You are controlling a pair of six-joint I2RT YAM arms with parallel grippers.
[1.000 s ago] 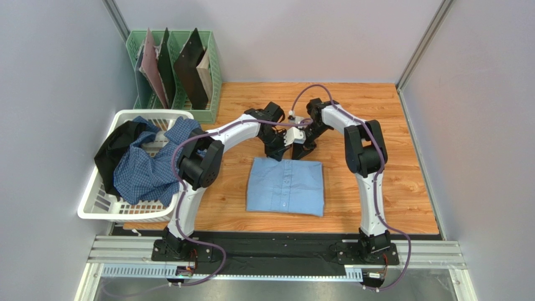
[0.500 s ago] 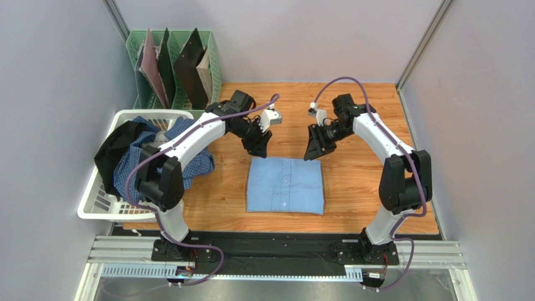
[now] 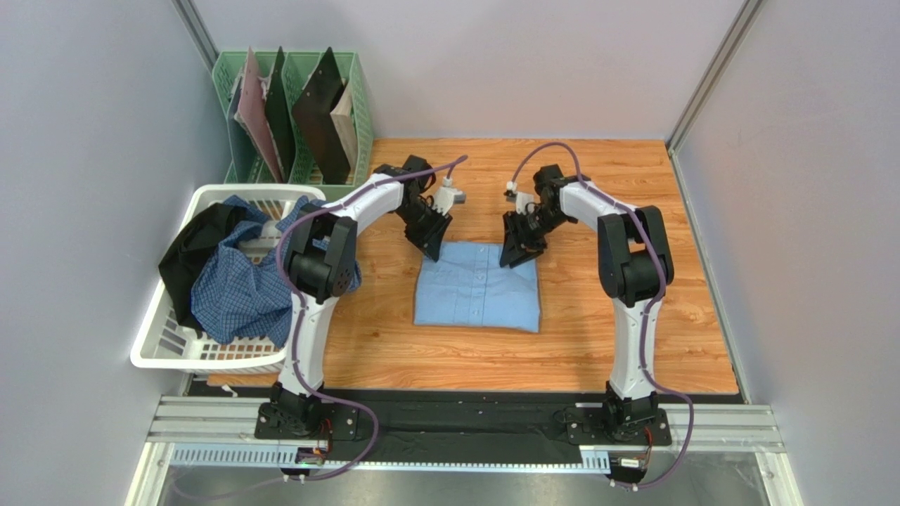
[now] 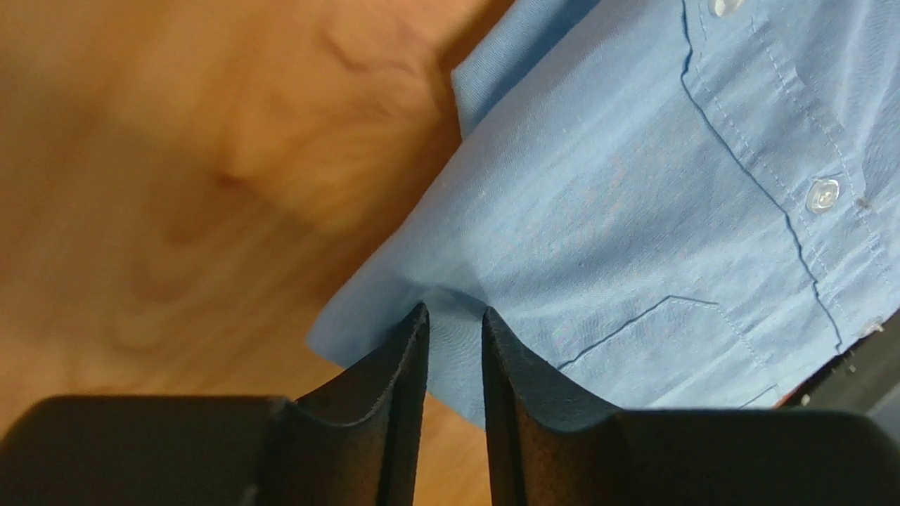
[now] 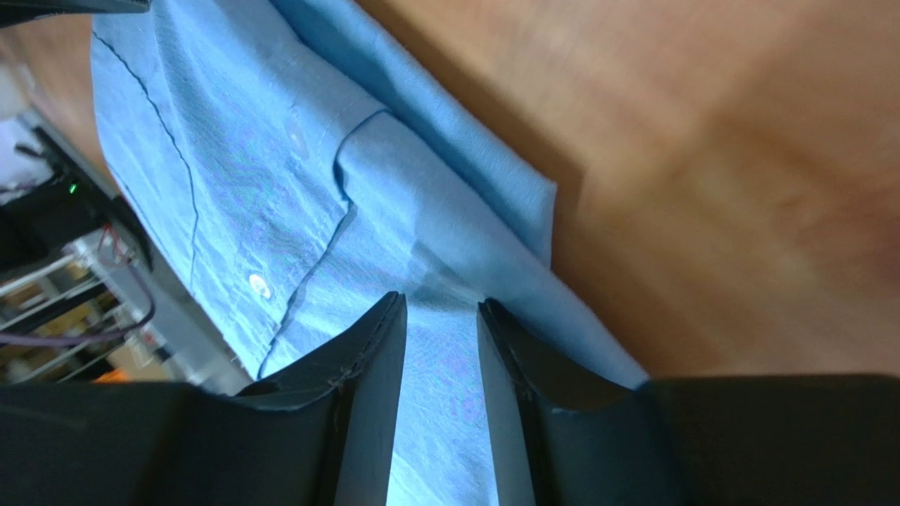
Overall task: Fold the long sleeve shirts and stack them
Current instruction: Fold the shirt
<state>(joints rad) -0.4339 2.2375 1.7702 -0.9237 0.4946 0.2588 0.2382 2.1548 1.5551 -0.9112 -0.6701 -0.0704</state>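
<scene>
A plain light blue long sleeve shirt (image 3: 477, 287) lies folded into a rectangle in the middle of the wooden table, button placket up. My left gripper (image 3: 431, 245) is down on its far left corner, and in the left wrist view (image 4: 454, 311) the narrowly parted jaws are opening over the blue cloth (image 4: 634, 190). At the far right corner my right gripper (image 3: 514, 253) (image 5: 442, 300) is opening over the blue cloth (image 5: 232, 137) the same way. A blue-and-white checked shirt (image 3: 238, 290) sits crumpled in the basket.
A white laundry basket (image 3: 158, 353) stands at the left table edge, with a black garment (image 3: 195, 248) hanging over its side. At the back left a green file rack (image 3: 296, 116) holds several boards. Grey walls close in both sides.
Both grippers spread apart from the middle of the far edge, then came down on the shirt's far corners. The folded shirt has shifted a little toward the back of the table.
</scene>
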